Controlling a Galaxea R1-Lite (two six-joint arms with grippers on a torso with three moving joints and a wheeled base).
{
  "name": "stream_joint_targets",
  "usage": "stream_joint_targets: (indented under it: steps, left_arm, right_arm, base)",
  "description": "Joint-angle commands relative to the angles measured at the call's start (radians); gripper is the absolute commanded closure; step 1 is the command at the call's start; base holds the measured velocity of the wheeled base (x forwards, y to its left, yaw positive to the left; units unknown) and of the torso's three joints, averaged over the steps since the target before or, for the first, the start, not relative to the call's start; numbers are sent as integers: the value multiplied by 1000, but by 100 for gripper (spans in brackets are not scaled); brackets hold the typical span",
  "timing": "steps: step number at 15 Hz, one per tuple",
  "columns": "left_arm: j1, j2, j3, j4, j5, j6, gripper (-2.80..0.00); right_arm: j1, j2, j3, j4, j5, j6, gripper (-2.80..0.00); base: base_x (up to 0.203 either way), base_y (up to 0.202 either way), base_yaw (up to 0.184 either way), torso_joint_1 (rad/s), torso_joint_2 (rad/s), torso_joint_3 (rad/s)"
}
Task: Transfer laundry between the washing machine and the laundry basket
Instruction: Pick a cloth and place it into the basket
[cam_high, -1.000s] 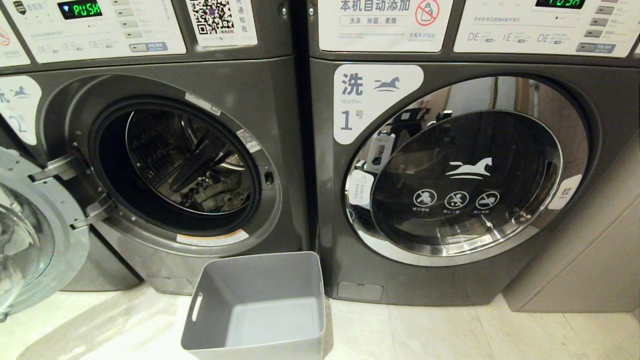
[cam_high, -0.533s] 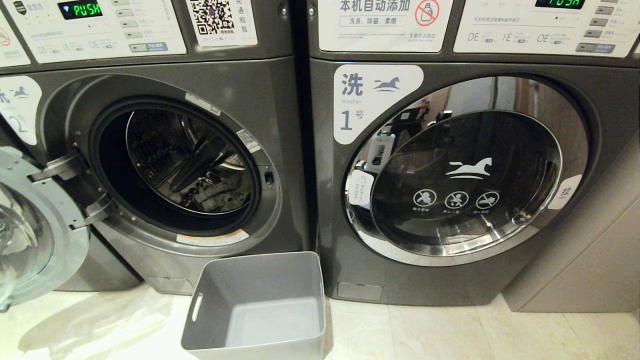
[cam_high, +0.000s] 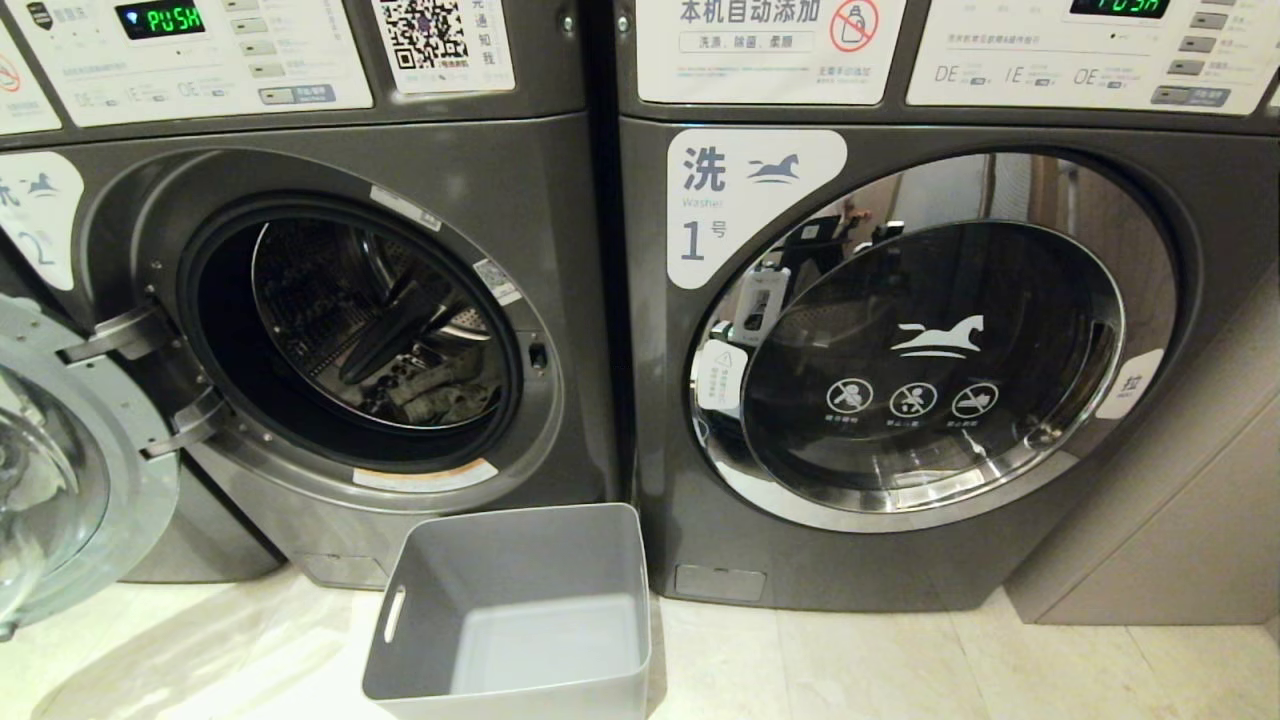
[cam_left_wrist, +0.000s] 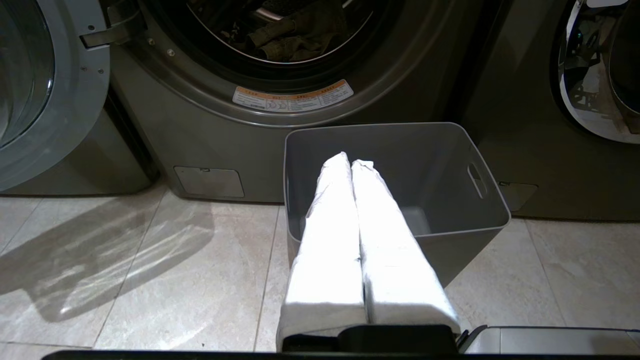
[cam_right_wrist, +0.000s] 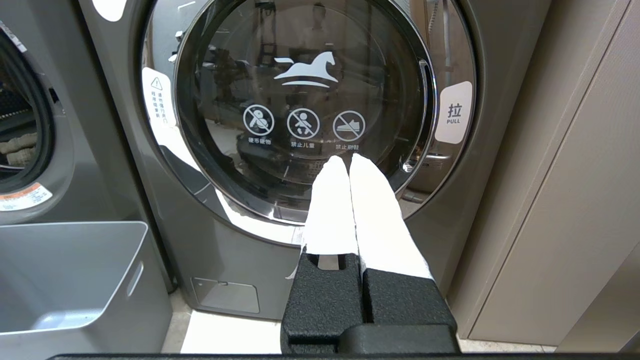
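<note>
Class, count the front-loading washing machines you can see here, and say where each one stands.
2. The dark grey washing machine marked 2 stands left, door open; the matching dark grey machine marked 1 stands right, door shut. Others may lie outside the frame.

Left tool (cam_left_wrist: 351, 162), right tool (cam_right_wrist: 341, 158) closed.

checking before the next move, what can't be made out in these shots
- Laundry: head view shows only a dim heap low in the washing machine drum; how many pieces, cannot tell.
- Laundry basket: left gripper, shut, covers part of its floor in the left wrist view.
- Right gripper: shut, outside the head view.
</note>
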Motion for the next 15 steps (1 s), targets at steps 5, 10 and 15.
stream_joint_targets:
  steps: [5,10,15]
  left_arm:
    - [0,-2,0,1,0,0,0]
    - [0,-2,0,0,0,-1,0]
    - [0,-2,0,0,0,-4,0]
  right_arm:
    - [0,2,40,-2,2,-5,0]
    - [0,2,40,-2,2,0,0]
    - [0,2,40,-2,2,-2,0]
  base:
    - [0,42,1,0,2,0]
    - [0,194,0,1,3,2]
    - [0,194,-2,3,2,2]
